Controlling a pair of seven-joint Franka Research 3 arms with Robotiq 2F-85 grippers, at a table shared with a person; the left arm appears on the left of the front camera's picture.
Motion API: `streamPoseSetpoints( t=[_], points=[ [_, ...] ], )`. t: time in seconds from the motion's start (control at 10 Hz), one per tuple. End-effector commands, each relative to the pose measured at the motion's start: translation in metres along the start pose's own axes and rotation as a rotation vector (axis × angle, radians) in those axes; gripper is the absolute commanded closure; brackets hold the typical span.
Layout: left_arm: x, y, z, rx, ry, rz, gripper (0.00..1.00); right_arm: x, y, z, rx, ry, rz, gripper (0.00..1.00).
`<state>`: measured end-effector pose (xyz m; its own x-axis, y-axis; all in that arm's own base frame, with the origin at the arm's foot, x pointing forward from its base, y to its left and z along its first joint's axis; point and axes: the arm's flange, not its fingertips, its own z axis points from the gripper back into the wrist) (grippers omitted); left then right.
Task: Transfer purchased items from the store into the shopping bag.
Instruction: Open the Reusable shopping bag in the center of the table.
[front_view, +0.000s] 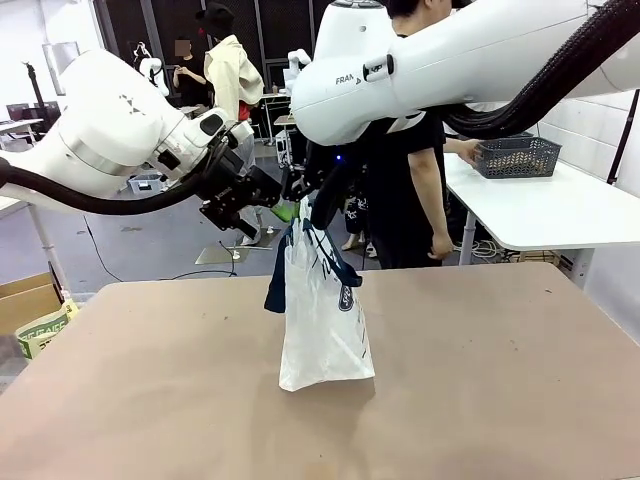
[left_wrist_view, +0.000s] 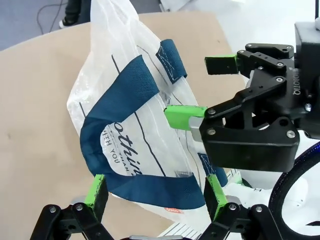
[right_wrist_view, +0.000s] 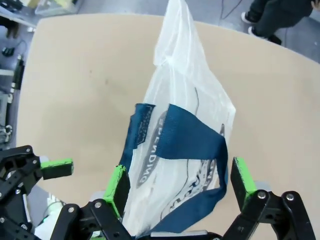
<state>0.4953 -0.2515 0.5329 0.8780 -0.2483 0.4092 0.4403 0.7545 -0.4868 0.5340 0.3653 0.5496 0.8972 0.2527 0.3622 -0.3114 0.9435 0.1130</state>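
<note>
The shopping bag (front_view: 325, 320) stands upright at the centre of the brown table (front_view: 500, 400), with its navy handles (right_wrist_view: 192, 137) at the top. The left gripper (left_wrist_view: 156, 192) and the right gripper (right_wrist_view: 180, 184) sit at the bag's top. Each has its jaws fully spread astride a handle and clamps nothing. The grey basket (front_view: 517, 157) rests on the far white table (front_view: 560, 210), next to the person's hand (front_view: 463, 150).

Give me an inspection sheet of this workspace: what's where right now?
Surface: brown table, carrying the bag.
Job's things: shopping bag upright mid-table; dark basket on a white side table, contents unclear.
Clutter: cardboard box on the floor, left.
Grippers: left gripper and right gripper open, each straddling the bag's navy handles.
Cables: black corrugated hoses along both arms.
Surroundings: person standing beyond, hand at the basket.
</note>
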Motion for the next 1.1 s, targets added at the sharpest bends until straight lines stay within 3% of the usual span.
streamPoseSetpoints(
  t=[0.0, 1.0],
  points=[
    [0.009, -0.006, 0.0, -0.004, 0.019, 0.005, 0.0, 0.003, -0.01, -0.001, -0.046, 0.018, -0.037, 0.0],
    [0.021, -0.007, -0.039, 0.076, 0.117, 0.002, 0.0, 0.005, -0.034, -0.003, -0.001, 0.053, -0.065, 0.0]
  ],
)
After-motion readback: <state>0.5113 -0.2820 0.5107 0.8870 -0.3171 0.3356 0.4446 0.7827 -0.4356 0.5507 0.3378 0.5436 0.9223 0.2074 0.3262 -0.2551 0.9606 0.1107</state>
